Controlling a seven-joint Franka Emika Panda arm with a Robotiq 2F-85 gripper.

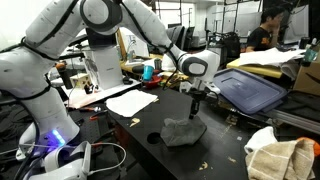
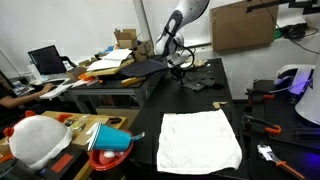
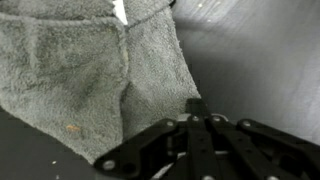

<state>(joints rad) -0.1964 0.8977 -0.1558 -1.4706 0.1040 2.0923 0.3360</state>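
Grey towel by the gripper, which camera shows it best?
The wrist view: the grey towel fills much of the frame, with pile and folds clear. In both exterior views it is small: a crumpled heap, or a distant dark patch.

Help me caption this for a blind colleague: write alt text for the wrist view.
A crumpled grey terry towel fills the upper left, lying on a dark tabletop. The black gripper shows at the bottom edge, its tip beside the towel's right edge; its jaws are shut.
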